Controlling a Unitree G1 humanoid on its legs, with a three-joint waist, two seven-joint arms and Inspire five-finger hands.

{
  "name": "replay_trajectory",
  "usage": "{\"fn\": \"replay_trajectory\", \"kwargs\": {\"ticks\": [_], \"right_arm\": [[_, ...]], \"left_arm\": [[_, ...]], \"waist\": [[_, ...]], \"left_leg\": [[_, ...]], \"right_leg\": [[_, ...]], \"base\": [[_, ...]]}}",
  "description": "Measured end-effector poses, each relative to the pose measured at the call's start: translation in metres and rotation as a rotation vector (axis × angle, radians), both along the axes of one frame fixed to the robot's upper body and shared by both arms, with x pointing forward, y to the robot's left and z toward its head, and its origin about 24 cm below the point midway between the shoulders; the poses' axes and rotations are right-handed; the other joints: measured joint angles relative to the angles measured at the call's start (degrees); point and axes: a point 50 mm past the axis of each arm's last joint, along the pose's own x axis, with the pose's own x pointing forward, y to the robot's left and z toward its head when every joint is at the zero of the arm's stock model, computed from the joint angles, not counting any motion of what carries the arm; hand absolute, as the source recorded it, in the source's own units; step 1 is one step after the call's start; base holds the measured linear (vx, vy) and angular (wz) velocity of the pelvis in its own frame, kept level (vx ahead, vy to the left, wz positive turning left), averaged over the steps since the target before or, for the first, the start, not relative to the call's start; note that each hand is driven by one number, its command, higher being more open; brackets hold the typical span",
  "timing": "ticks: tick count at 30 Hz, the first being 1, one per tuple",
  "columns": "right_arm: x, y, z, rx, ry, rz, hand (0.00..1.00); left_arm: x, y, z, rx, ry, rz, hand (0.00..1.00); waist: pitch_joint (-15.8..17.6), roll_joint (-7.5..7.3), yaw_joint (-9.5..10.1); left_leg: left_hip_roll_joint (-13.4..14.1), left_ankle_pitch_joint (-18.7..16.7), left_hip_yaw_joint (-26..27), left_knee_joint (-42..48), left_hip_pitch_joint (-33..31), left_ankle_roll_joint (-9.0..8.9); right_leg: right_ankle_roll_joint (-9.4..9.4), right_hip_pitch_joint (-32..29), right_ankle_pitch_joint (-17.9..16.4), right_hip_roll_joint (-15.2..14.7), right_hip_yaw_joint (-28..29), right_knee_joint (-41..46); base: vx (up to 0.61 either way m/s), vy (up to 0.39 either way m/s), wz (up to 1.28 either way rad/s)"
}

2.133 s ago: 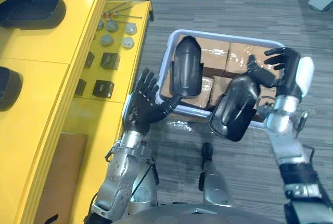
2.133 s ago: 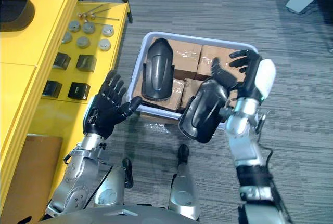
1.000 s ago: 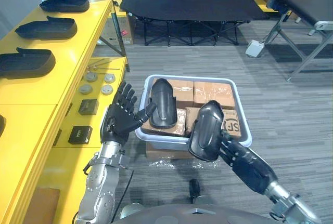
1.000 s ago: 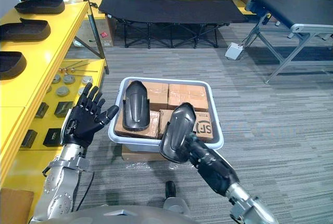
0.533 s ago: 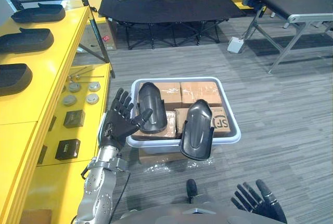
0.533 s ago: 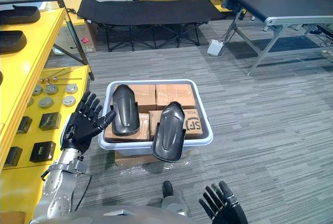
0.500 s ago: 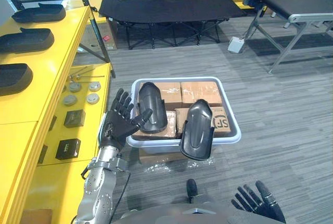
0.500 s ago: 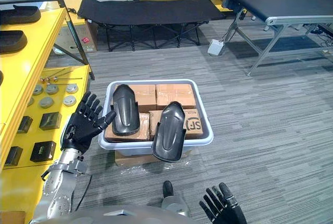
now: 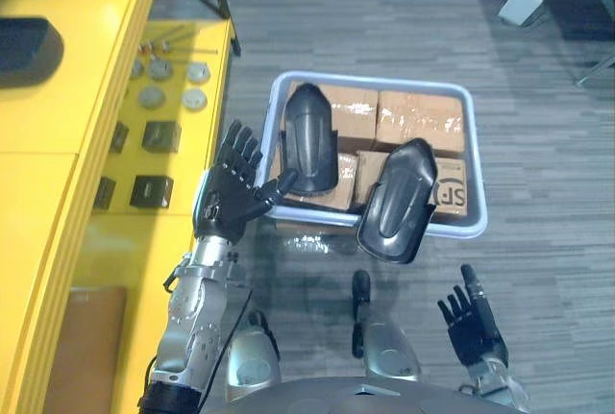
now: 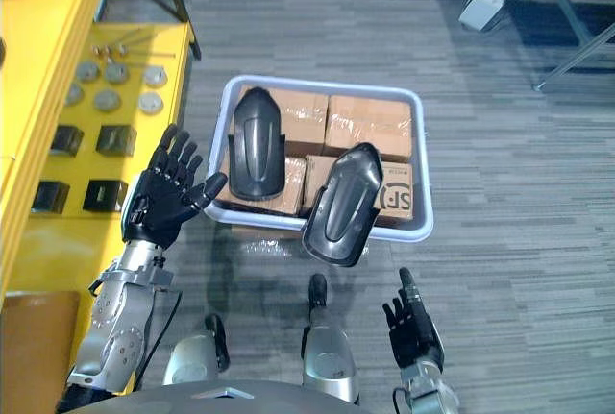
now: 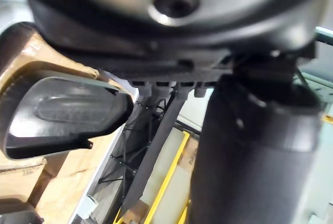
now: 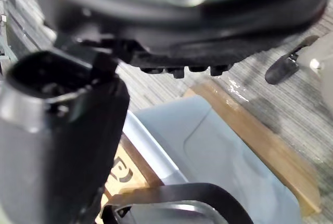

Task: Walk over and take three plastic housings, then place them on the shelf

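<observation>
Down and away went the right hand [image 9: 471, 328], hanging low, open and empty, its plastic housing [image 9: 397, 201] left propped on the crate [image 9: 375, 80] front rim; left hand [image 9: 229, 198] stayed spread beside the second housing [image 9: 309, 138]; the carry to the shelf [image 9: 58, 116] looked unstarted.

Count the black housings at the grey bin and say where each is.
2. The left housing lies on the cardboard boxes inside the bin; the right housing leans across its near rim. More may hide beneath.
</observation>
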Motion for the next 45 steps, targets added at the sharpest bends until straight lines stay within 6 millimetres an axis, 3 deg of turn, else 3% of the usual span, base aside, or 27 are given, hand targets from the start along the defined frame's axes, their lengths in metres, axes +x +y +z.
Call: {"fn": "replay_trajectory", "kwargs": {"ticks": [3,6,10,24,25,35,45], "right_arm": [[0.016,0.000,0.008,-0.010,-0.052,0.013,1.00],[0.020,0.002,0.010,-0.007,-0.083,0.040,1.00],[0.024,0.006,0.011,-0.001,-0.109,0.093,1.00],[0.075,0.014,0.034,-0.038,-0.213,0.315,1.00],[0.080,0.014,0.037,-0.040,-0.222,0.324,0.00],[0.101,0.013,0.043,-0.075,-0.178,0.377,0.00],[0.106,0.004,0.052,-0.123,-0.204,0.306,0.00]], "left_arm": [[0.004,-0.001,0.004,-0.006,-0.013,0.009,1.00],[0.005,-0.003,0.005,-0.014,-0.020,0.007,1.00],[0.004,-0.003,0.005,-0.014,-0.019,0.006,1.00],[0.004,-0.005,0.005,0.016,-0.024,0.008,1.00],[0.004,-0.005,0.005,0.019,-0.023,0.008,1.00],[0.005,-0.005,0.005,0.007,-0.017,0.028,1.00],[0.004,-0.004,0.004,0.006,-0.011,0.032,1.00]], "waist": [[2.35,0.48,0.20],[4.28,1.26,0.88],[5.06,1.01,1.35],[6.64,1.46,1.60],[6.68,1.52,1.57],[8.05,2.98,2.05],[8.04,3.02,2.59]], "left_leg": [[-0.25,-0.14,-0.38,0.77,-0.85,0.26],[-0.31,-0.38,-0.89,1.33,-0.87,0.60],[-0.51,-0.48,-1.31,1.60,-1.82,0.64],[-1.38,-0.41,-2.35,3.09,-3.81,1.14],[-1.52,-0.45,-2.44,3.25,-3.86,1.25],[-2.11,-0.20,-3.41,3.84,-5.20,1.68],[-2.28,-0.06,-3.53,3.60,-4.04,1.77]], "right_leg": [[0.07,-0.93,-0.63,-0.38,-0.11,1.46],[0.22,-1.37,-1.90,-0.62,-0.27,3.66],[0.42,-2.92,-2.88,-1.01,-0.39,5.81],[0.57,-4.51,-3.29,-2.17,-1.23,7.86],[0.64,-4.52,-3.33,-2.37,-1.32,8.09],[0.78,-5.23,-3.40,-3.05,-1.96,8.72],[0.78,-4.06,-3.38,-3.16,-2.01,8.62]], "base": [[-0.04,0.010,0.07],[-0.03,-0.009,0.07],[-0.04,-0.010,0.05],[-0.02,0.005,0.04],[-0.03,0.015,0.04],[-0.02,0.010,0.05],[-0.01,0.001,0.00]]}}
